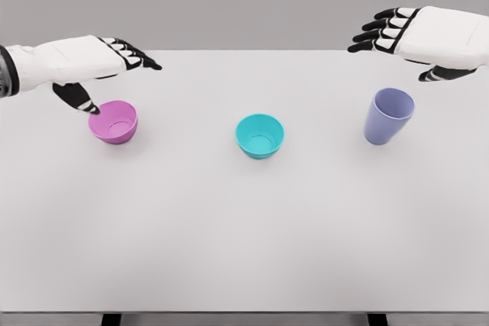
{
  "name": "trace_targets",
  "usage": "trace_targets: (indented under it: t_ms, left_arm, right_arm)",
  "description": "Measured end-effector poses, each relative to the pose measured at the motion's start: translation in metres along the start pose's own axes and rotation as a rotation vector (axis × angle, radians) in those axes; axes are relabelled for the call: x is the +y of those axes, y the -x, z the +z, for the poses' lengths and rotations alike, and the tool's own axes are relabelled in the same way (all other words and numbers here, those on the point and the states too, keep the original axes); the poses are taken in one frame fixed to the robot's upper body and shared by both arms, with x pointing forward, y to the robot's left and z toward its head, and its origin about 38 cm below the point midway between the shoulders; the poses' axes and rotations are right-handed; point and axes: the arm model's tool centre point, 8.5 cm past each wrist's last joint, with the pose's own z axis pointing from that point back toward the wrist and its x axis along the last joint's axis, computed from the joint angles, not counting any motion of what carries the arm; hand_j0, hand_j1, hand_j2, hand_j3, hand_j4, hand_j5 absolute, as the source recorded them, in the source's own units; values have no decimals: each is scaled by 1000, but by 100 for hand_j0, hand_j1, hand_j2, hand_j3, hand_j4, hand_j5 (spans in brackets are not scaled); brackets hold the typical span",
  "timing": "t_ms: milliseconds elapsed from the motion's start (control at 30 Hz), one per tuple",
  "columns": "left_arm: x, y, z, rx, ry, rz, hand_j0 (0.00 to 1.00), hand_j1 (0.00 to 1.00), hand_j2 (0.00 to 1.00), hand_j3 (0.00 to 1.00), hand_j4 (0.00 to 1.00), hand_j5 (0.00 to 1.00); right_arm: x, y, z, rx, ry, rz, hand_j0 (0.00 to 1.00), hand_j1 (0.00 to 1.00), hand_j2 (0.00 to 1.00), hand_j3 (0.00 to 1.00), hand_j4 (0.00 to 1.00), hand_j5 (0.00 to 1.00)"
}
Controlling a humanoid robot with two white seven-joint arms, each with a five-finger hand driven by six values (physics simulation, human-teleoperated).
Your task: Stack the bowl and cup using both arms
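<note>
White matte table top (pixel 244 250), flat, filling most of the head view; its near edge runs along the bottom of the picture, where two dark supports are cut off by the frame.

Landmark: small round turquoise plastic bowl (pixel 260 136), upright, mouth up, at the middle of the table.

Round pink plastic bowl (pixel 114 121), upright, well to the left of the turquoise bowl and about level with it.

Tall lavender plastic cup (pixel 388 116), upright, well to the right of the turquoise bowl, slightly farther back.

Left hand (pixel 103 62), white shell with black finger joints, far left of the turquoise bowl and behind it. Fingers stretched out and loosely spread, holding nothing. Thumb tip reaches down to the pink bowl's left rim; contact cannot be judged. Forearm cut off by the left picture edge.

Right hand (pixel 416 36), same make, far right of the turquoise bowl and behind it, above and beyond the lavender cup, apart from it. Fingers extended and spread toward the left, thumb hanging below, holding nothing. Wrist cut off by the right picture edge.
</note>
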Motion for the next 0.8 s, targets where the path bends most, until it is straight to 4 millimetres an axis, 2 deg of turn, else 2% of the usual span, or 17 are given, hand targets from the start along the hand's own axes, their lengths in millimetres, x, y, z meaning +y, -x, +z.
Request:
trace_targets:
  t_ms: [267, 600, 800]
  left_arm:
    - [-29, -2, -5, -44, 114, 120, 100, 100, 100, 100, 100, 100]
    - [-44, 13, -8, 94, 158, 260, 100, 100, 100, 100, 100, 100]
    - [-51, 15, -14, 121, 178, 284, 100, 100, 100, 100, 100, 100]
  right_arm:
    - [-1, 0, 0, 0, 6, 1, 100, 100, 100, 100, 100, 100]
    - [-2, 0, 1, 4, 5, 4, 100, 100, 100, 100, 100, 100]
    - [-1, 0, 1, 3, 3, 2, 100, 100, 100, 100, 100, 100]
